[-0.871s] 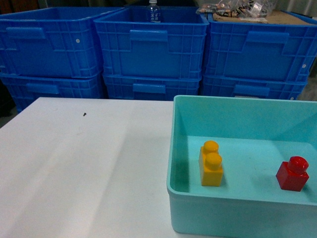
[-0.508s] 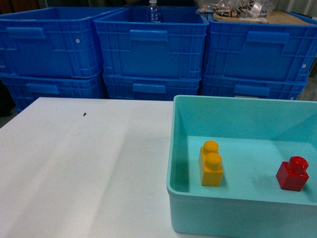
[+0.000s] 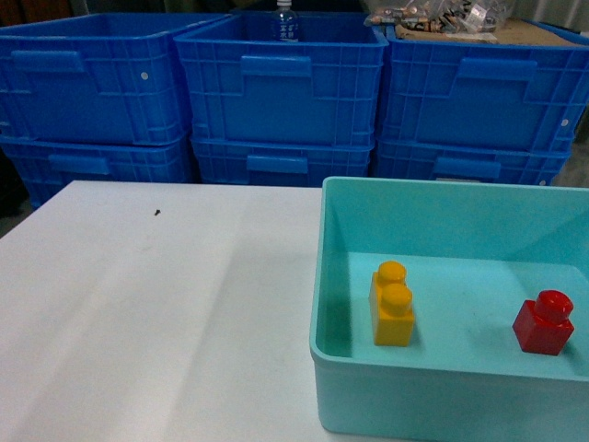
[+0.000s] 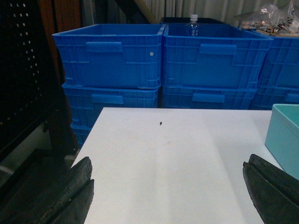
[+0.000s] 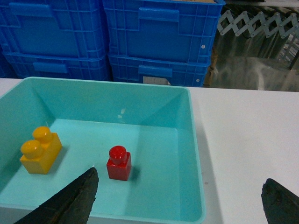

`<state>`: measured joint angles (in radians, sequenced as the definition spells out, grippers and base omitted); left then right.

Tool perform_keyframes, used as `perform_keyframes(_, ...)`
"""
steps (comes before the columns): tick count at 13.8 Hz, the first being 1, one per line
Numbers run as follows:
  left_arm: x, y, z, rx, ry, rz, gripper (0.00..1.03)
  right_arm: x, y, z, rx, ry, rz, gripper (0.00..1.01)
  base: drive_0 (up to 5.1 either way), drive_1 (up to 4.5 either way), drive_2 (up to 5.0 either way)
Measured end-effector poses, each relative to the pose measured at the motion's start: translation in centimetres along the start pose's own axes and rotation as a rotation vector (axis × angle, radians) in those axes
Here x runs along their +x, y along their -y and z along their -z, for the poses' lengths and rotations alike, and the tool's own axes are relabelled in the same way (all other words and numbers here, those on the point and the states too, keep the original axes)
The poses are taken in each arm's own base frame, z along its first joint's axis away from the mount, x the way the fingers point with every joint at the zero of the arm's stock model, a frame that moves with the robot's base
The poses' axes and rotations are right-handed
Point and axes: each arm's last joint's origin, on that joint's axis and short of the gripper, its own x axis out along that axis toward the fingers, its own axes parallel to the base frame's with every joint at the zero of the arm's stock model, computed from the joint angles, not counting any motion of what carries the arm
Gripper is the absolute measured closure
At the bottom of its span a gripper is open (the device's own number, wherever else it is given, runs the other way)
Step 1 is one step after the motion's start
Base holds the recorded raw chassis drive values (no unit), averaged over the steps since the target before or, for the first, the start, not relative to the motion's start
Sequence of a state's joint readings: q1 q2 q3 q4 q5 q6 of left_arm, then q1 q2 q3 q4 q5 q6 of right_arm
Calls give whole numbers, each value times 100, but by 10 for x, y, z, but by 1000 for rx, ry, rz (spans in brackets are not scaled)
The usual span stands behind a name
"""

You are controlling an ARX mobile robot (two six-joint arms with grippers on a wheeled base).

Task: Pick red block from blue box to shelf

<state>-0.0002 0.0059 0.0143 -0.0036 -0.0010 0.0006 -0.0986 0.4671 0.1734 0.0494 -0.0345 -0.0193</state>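
Jaws wide short of red block (image 5: pixel 118 164)

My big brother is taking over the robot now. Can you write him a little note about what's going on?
Left gripper: open, empty, over the white table.
Right gripper: open, empty, at the near edge of the blue box.
Red block: upright on the box floor, right of the yellow brick, apart from it.
Done: nothing grasped.
Left: grasp the red block, lift it out, put it on the shelf, which no view shows.
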Motion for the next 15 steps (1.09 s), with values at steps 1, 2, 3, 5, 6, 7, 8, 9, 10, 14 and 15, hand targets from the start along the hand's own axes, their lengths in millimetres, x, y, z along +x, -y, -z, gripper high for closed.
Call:
perform_keyframes(1,0,0,0,0,0,0,5,0,0,0,0,0,0,3,0,0,0)
perform_keyframes(2,0,0,0,0,0,0,5,0,0,0,0,0,0,3,0,0,0)
perform_keyframes(3,0,0,0,0,0,0,5,0,0,0,0,0,0,3,0,0,0)
perform_keyframes(5,0,0,0,0,0,0,5,0,0,0,0,0,0,3,0,0,0)
perform_keyframes(6,0,0,0,0,0,0,5,0,0,0,0,0,0,3,0,0,0)
perform_keyframes(7,0,0,0,0,0,0,5,0,0,0,0,0,0,3,0,0,0)
perform_keyframes(8,0,0,0,0,0,0,5,0,0,0,0,0,0,3,0,0,0)
perform_keyframes(9,0,0,0,0,0,0,5,0,0,0,0,0,0,3,0,0,0)
perform_keyframes(10,0,0,0,0,0,0,5,0,0,0,0,0,0,3,0,0,0)
perform_keyframes(14,0,0,0,0,0,0,5,0,0,0,0,0,0,3,0,0,0)
perform_keyframes(15,0,0,0,0,0,0,5,0,0,0,0,0,0,3,0,0,0)
